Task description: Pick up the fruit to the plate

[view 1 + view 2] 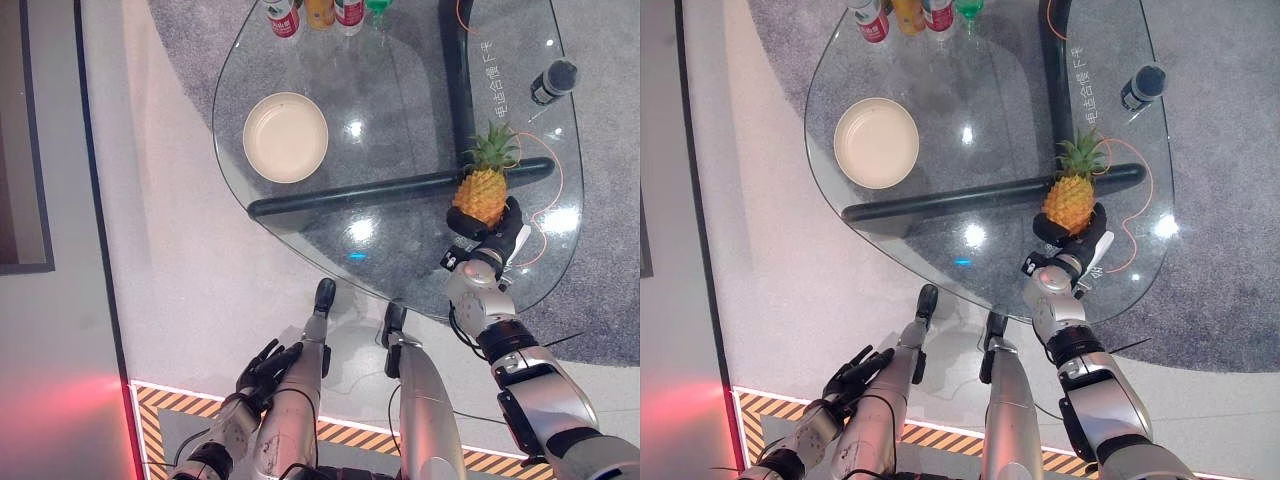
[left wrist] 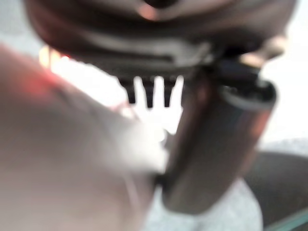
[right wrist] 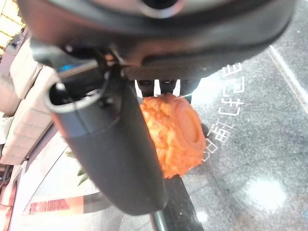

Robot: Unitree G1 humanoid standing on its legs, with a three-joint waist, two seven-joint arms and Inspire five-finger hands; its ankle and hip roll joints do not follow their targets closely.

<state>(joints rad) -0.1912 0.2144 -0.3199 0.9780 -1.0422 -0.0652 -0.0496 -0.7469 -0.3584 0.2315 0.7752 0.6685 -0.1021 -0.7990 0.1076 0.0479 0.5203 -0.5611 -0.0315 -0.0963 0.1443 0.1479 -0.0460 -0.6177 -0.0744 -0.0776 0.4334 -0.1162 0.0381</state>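
Note:
An orange pineapple [image 1: 482, 192] with a green crown is at the right side of the round glass table [image 1: 400, 100]. My right hand [image 1: 497, 238] is curled round its lower end, and in the right wrist view the pineapple [image 3: 174, 134] shows its flat base just past the thumb [image 3: 110, 159]. An empty cream plate [image 1: 285, 137] sits on the table's left part, well apart from the fruit. Below the table's near edge, my left hand [image 1: 264, 366] hangs low with relaxed fingers and holds nothing.
Several bottles and cans [image 1: 318, 14] stand at the table's far edge. A dark bottle [image 1: 553, 82] is at the far right. An orange cable [image 1: 548, 215] loops beside the pineapple. A black bar [image 1: 380, 190] runs under the glass. Striped hazard tape [image 1: 160, 410] marks the floor.

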